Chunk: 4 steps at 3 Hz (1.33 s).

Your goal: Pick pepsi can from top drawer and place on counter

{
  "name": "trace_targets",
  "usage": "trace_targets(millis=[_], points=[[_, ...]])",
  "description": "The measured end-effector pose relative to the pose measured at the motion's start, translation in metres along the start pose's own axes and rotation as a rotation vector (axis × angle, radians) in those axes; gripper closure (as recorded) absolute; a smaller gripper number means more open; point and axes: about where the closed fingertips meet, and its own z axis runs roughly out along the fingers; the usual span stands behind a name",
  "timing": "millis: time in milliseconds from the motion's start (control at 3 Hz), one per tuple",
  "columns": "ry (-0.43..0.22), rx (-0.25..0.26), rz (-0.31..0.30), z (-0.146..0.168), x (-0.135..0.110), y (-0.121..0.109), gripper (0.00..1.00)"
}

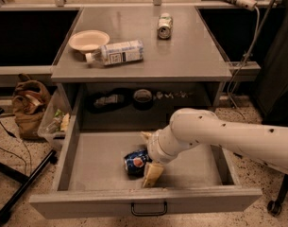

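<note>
Camera view: the tool is down inside the open top drawer, its two pale fingers spread apart on either side of the pepsi can and not clamped on it. The pepsi can lies on its side on the drawer floor, near the front panel. Up on the table sit a plastic bottle, a bowl and a silver-green can.

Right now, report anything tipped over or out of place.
The pepsi can lies on its side in the top drawer, at the gripper. On the counter, the plastic bottle and silver-green can lie on their sides too.
</note>
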Motion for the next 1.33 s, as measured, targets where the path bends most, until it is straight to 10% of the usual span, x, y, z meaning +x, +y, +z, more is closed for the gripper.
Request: trace_targets(millis=[1000, 1333], points=[[-0.009, 0.019, 0.017, -0.008, -0.001, -0.001, 0.65], [-0.041, 0.081, 0.006, -0.056, -0.012, -0.015, 0.88]])
